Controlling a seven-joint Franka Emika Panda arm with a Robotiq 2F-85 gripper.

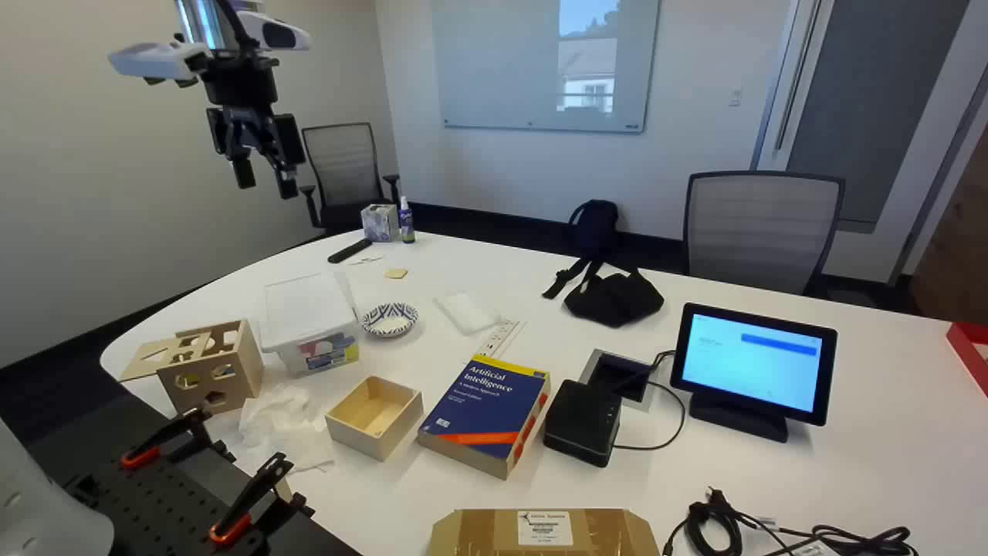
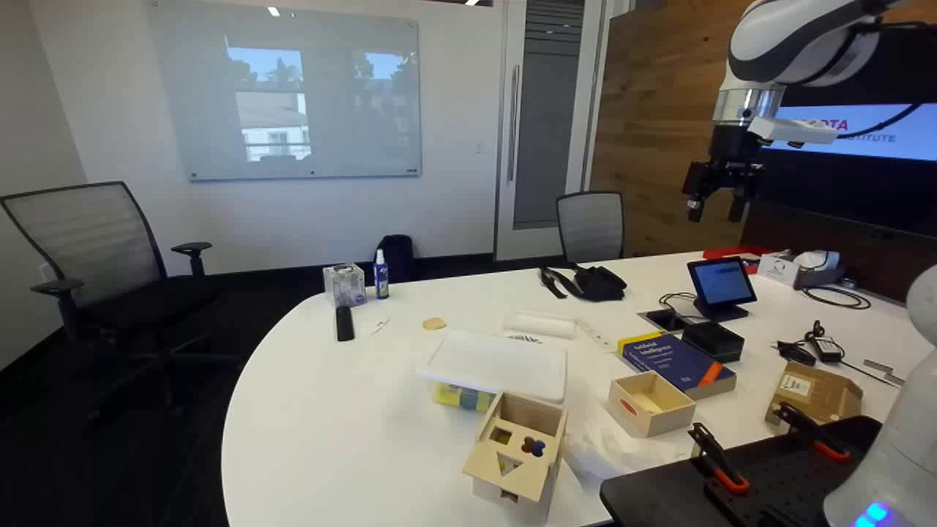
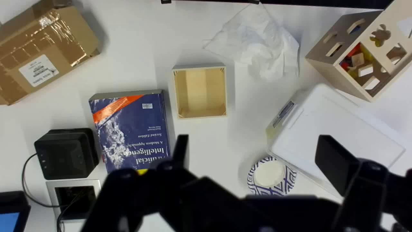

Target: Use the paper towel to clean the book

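Note:
The paper towel (image 1: 284,426) is a crumpled white sheet lying on the table between the wooden shape sorter and the small wooden box. It also shows in an exterior view (image 2: 615,448) and in the wrist view (image 3: 262,45). The dark blue book (image 1: 488,403) lies flat, cover up, on the other side of the wooden box. It also shows in an exterior view (image 2: 677,362) and in the wrist view (image 3: 133,129), where a finger hides one corner. My gripper (image 1: 266,181) is open and empty, high above the table. Its spread fingers show in the wrist view (image 3: 252,141).
The small wooden box (image 3: 201,93) stands between towel and book. The shape sorter (image 3: 334,64), a lidded plastic bin (image 3: 334,125) and a patterned bowl (image 3: 270,177) are near. A black device (image 1: 583,421), screen (image 1: 752,363) and cardboard box (image 1: 544,533) surround the book. Clamps (image 1: 251,502) edge the mount.

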